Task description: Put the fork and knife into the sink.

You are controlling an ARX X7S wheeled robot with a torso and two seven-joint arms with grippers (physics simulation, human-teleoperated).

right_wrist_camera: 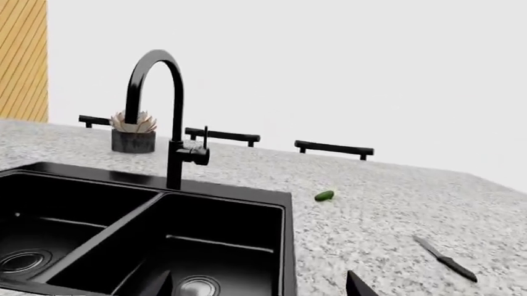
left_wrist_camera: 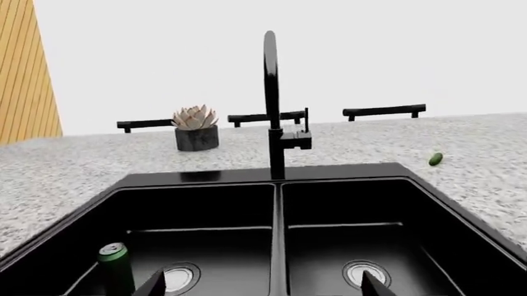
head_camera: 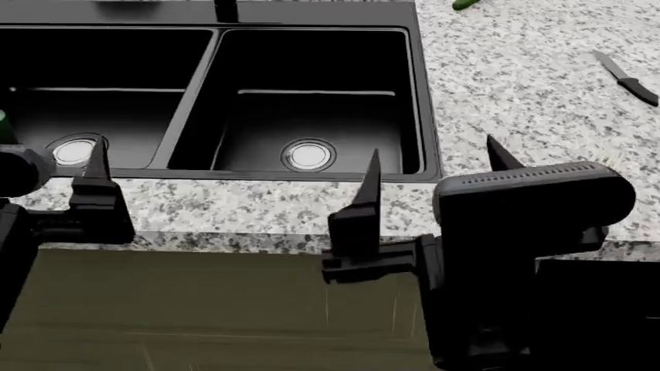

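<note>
Both arms hang at the near edge of the speckled granite bench (head_camera: 515, 85), and neither is holding a thing. The right claw (head_camera: 433, 166) has its two pointed fingers spread wide, one tip standing up in front of the sink's right basin, the other over the bench just right of it, nothing between them and nothing touched. The left claw (head_camera: 93, 166) shows only one dark finger in the head view, up against the near rim by the left basin; the left wrist view catches both of its fingertips (left_wrist_camera: 152, 285) set far apart with the sink floor in the gap, so it is spread too and empty. The sink (head_camera: 423, 108) sits glossy and black, two basins side by side, a round silver drain (head_camera: 307, 154) in the right one and another in the left. A green can (left_wrist_camera: 115, 266) stands in the left basin near its drain. The black faucet (left_wrist_camera: 272, 105) rises behind the divider. The knife (head_camera: 626, 77) lies flat out on the bench, well to the right of the sink, grey blade pointing away and black handle toward the near edge, clear of both claws. A small green cucumber (right_wrist_camera: 324, 195) rests on the bench beyond the sink's far right corner. A potted succulent (left_wrist_camera: 196, 127) sits behind the left basin. The fork is not in any view.
</note>
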